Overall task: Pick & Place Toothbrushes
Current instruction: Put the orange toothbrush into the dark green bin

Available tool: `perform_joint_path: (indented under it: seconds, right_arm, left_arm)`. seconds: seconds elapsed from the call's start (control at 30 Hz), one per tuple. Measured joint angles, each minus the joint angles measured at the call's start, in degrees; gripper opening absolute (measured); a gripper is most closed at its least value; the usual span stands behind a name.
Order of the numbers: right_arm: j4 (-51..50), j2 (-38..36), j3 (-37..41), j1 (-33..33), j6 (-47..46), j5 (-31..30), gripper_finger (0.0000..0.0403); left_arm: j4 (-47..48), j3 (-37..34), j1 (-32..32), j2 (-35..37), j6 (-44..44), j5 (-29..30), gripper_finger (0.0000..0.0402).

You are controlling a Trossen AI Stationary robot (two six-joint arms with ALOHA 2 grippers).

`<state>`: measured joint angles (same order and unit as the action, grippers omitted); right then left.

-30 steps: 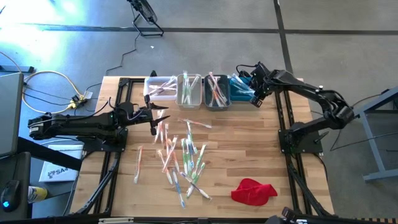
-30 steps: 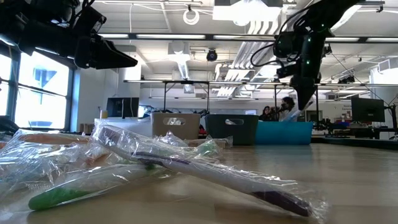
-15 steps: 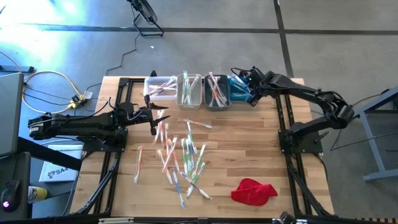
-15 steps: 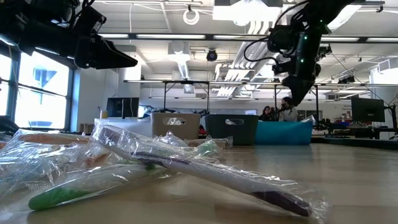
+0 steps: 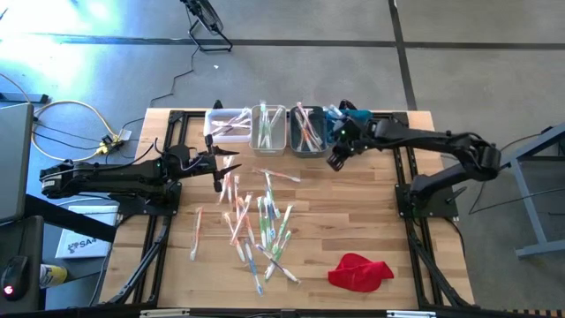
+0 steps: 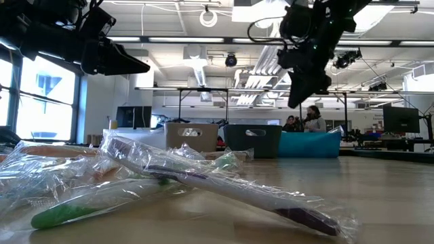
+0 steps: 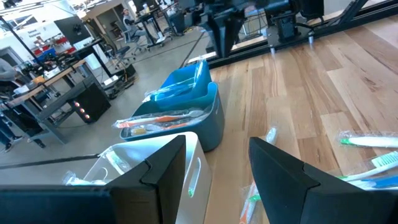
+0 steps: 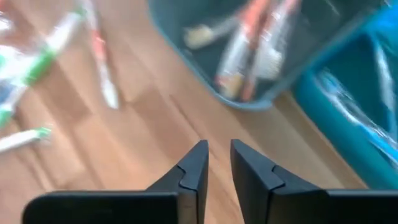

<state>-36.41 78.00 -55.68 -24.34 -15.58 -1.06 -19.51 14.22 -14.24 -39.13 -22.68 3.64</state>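
A: Toothbrushes [image 5: 260, 225] in clear wrappers, with pink, orange, green, blue and white handles, lie scattered over the middle of the pale wooden table [image 5: 353, 221]. More of them sit in the row of small rectangular bins [image 5: 269, 129] along the far edge.

B: Where is the right pincer [image 5: 335, 162]?

A: It hangs above bare wood just in front of the grey bin [image 8: 261, 50] and the blue bin [image 8: 367, 106]. In the right wrist view its two dark fingers [image 8: 196, 165] stand close together with a narrow gap between them, and nothing is held.

B: And the left pincer [image 5: 221, 166]?

A: It hovers at the near-left end of the bin row, over the top of the scattered pile. In the left wrist view its fingers [image 7: 283, 171] stand wide apart and empty, with the white bin [image 7: 155, 168] and a blue bin beyond it.

B: Anything else on the table?

A: Crumpled red cloth [image 5: 359, 270] lies near the front right corner, well apart from the toothbrushes
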Motion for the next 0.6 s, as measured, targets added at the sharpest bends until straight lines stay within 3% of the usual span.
perform_joint_path:
  seconds: [0.4, 0.6]
  right_arm:
    - [11.02, 0.00, 0.00, 10.31, -3.66, -0.41, 0.0020]
    - [16.86, 0.00, 0.00, 12.95, 3.01, -0.46, 0.0012]
  left_arm:
    - [0.03, 0.00, 0.01, 0.00, 0.00, 0.02, 0.0171]
    - [0.04, 0.00, 0.00, 0.00, 0.02, 0.02, 0.0171]
